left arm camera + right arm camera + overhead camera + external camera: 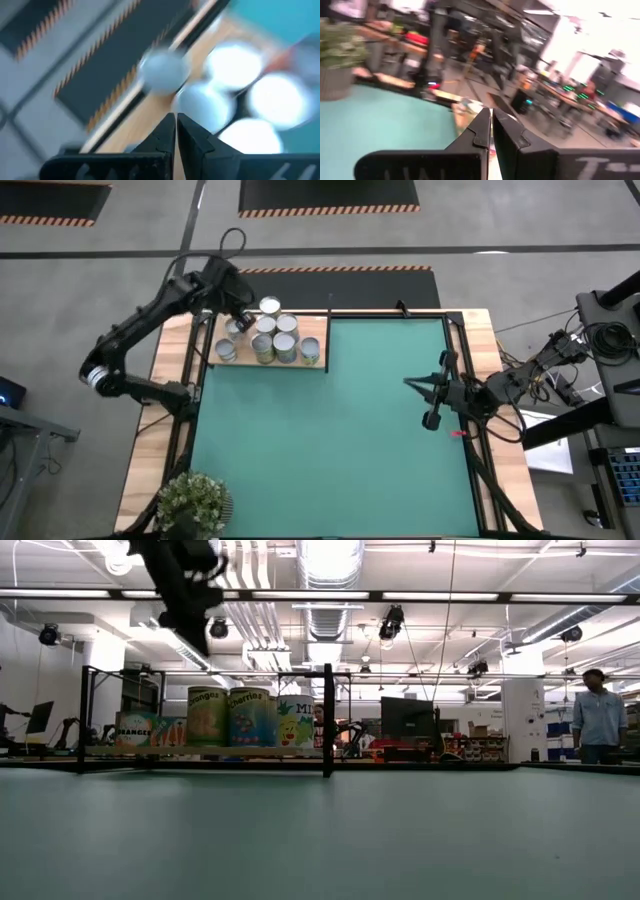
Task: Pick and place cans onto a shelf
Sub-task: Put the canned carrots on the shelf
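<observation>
Silver-topped cans stand upright on the shelf, upper left; left gripper, fingers closed and empty, hovers over them; right gripper, closed, waits at right.

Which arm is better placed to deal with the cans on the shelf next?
Left, probably. The left gripper hovers over the cans on the shelf, fingers closed. The right gripper waits far across the green mat.
</observation>
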Available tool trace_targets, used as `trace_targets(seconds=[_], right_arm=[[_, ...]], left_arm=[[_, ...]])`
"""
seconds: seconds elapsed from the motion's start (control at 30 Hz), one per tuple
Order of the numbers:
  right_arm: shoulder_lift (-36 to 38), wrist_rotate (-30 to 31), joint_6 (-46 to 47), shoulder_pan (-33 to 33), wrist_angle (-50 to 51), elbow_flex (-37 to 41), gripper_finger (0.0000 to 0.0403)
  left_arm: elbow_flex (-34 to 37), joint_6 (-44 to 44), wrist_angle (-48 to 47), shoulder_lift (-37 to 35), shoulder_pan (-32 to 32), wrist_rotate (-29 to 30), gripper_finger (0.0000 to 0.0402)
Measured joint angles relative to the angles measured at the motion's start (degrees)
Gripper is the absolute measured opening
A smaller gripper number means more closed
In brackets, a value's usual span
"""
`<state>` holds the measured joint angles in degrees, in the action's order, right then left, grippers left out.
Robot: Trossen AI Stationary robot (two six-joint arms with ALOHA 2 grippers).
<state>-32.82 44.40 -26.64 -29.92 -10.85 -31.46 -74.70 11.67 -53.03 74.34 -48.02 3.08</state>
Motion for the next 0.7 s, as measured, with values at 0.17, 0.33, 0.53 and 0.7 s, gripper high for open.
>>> trace_targets(seconds=[0.17,0.33,0.53,0.7], right_arm=[[-3.9,2.6,3.0,2.0,0.4,-2.7,0.0009],[-10.4,2.0,5.5,6.2,8.1,-8.8,0.0009],[-14.1,-2.7,4.5,14.0,12.1,-14.6,0.0009],[-14.0,-20.8,3.5,24.3,12.3,-14.5,0.0009]], left_arm=[[6.7,-6.1,14.5,-8.8,10.0,-0.5,0.0000],[16.9,-7.9,31.1,-15.7,18.6,0.9,0.0000],[16.5,-11.5,24.9,-17.7,19.3,3.0,0.0000],[4.2,-5.1,9.9,-12.0,16.3,3.0,0.0000]])
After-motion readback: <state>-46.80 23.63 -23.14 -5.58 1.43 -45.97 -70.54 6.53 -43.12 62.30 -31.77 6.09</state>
